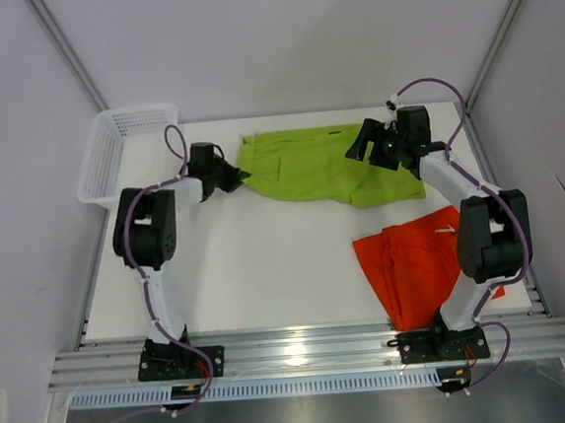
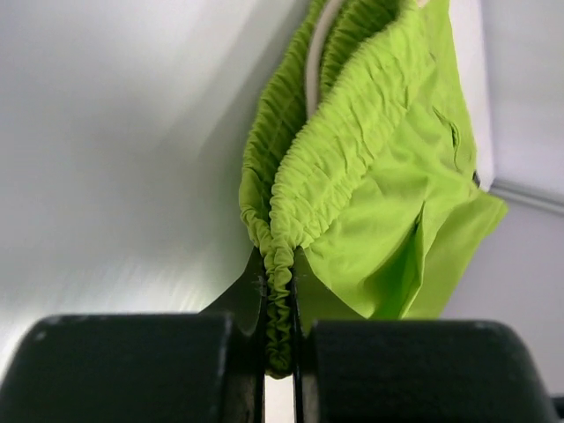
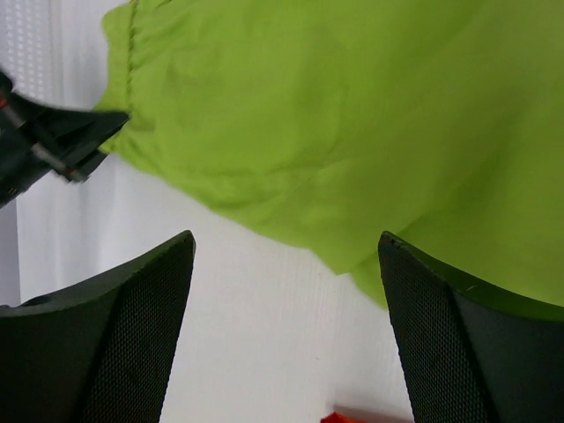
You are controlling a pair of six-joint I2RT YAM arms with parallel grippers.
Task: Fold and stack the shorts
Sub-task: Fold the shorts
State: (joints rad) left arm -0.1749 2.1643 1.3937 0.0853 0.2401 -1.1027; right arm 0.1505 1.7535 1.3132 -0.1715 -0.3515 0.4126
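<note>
No legible text, label, brand, number or sign anywhere. Nothing to read on the lime green shorts [image 1: 323, 163], on the orange shorts [image 1: 416, 264] or on the white mesh basket [image 1: 100, 163]; any marking too small or blurred to make out.

A white plastic mesh basket [image 1: 101, 168] sits at the far left corner of the flat white desk [image 1: 267, 262]; a ribbed aluminium rail [image 1: 304, 346] borders the desk's near edge.

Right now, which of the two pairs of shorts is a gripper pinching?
The lime green fabric shorts: the left gripper is shut on their gathered waistband. The bright orange fabric shorts lie ungripped at the near right.
</note>
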